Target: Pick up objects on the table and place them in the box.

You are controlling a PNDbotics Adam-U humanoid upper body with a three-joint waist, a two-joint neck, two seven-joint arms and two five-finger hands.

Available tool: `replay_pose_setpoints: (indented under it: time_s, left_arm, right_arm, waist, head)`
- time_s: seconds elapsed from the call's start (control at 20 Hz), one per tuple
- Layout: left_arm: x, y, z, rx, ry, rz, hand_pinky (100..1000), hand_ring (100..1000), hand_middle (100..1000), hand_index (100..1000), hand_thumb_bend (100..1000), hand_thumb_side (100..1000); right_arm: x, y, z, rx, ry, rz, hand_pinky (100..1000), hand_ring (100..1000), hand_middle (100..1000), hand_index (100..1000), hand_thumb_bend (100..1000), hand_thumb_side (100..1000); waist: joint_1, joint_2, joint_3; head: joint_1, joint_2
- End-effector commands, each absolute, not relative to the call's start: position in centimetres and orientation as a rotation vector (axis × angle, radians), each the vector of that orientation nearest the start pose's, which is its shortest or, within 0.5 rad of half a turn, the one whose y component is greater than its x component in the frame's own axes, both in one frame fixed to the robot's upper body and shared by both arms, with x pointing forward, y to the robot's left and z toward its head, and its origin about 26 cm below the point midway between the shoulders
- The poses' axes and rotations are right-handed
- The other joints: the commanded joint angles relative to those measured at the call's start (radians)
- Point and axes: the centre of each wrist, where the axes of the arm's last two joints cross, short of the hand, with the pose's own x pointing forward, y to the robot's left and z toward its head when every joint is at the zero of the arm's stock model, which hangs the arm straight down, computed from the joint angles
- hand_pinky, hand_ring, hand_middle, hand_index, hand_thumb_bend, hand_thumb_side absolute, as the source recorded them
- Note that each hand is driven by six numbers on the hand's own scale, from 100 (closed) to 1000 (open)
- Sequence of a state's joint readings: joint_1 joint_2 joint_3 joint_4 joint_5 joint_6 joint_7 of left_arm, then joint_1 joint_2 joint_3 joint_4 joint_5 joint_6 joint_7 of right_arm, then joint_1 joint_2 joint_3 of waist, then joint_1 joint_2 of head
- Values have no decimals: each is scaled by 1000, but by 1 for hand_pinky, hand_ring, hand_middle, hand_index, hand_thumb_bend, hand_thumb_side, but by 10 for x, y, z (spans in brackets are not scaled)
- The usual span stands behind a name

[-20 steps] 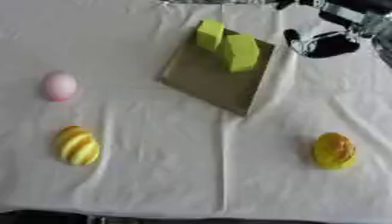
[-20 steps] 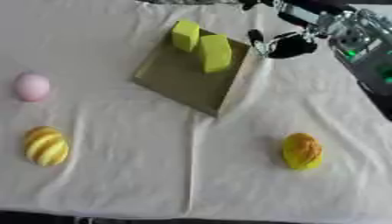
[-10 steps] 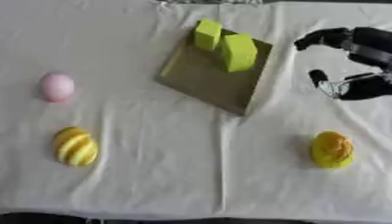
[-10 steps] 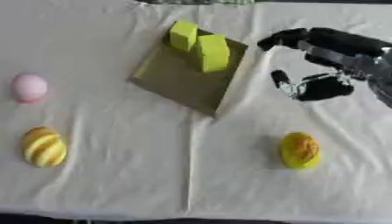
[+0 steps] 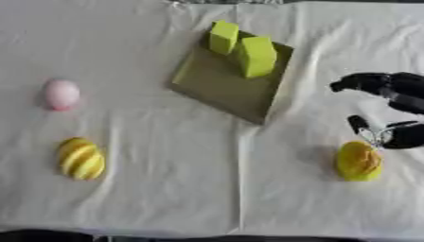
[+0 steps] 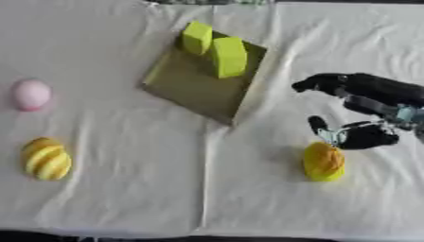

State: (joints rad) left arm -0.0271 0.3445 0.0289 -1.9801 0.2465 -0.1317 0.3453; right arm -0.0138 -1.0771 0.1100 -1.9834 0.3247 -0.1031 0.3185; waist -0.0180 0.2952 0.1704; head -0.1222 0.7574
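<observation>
- Three loose objects lie on the white cloth (image 5: 165,198) outside the box (image 5: 219,85): a pink egg-shaped thing (image 5: 62,93) at the left, a yellow striped object (image 5: 80,158) below it, and a yellow-orange rounded object (image 6: 323,161) at the right. Two yellow-green blocks (image 5: 257,56) already sit at the far end of the box.
- The right hand (image 6: 368,111) hangs just above and beside the yellow-orange object, fingers (image 6: 319,84) spread wide from the thumb (image 6: 318,125), holding nothing. The thumb tip is close to the object's upper edge; whether it touches cannot be told.
- The step in hand looks like the reach for that object. To do it well, the hand should come down so that thumb and fingers straddle the object's narrower width, then curl round its middle rather than its rounded ends, where it could squirt out.
- The cloth is creased near the object, so a straight lift, not a drag, seems the safer choice.
- The box lies well apart, up and to the left; its bare near half offers room to set the object down.
- The right eye view shows more of the right hand than the left eye view, but both cut it off at the frame's edge.
- The left hand appears in neither view.
</observation>
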Motion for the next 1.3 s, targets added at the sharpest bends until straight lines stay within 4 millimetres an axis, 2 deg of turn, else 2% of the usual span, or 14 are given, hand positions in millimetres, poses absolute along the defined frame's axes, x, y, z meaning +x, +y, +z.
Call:
replay_pose_setpoints:
  time_s: [0.05,0.4,0.75,1.0,1.3]
  left_arm:
    - [264,303,136,224,-2158,167,829,717,664,752,100,711]
    - [263,305,136,236,-2153,164,830,717,665,752,100,711]
    - [263,307,135,250,-2149,161,831,718,666,752,100,711]
    - [262,307,135,251,-2146,159,831,718,667,753,100,711]
    - [262,307,134,242,-2143,159,832,719,667,753,100,712]
  right_arm:
    - [258,-361,204,-688,-1468,1639,995,1000,896,1000,100,317]
    - [246,-368,180,-608,-1409,1691,1000,1000,914,1000,100,387]
    - [239,-376,174,-585,-1428,1704,1000,1000,929,1000,100,405]
    - [235,-379,170,-575,-1435,1719,1000,1000,932,1000,100,382]
    - [234,-379,164,-576,-1404,1746,1000,1000,931,1000,140,367]
  waist:
    - [-12,-153,-4]
    - [-17,-156,-17]
    - [-20,-160,-34]
    - [-20,-162,-41]
    - [-17,-162,-39]
  head:
    - [6,6]
    - [14,11]
    - [27,12]
    - [32,13]
    - [25,9]
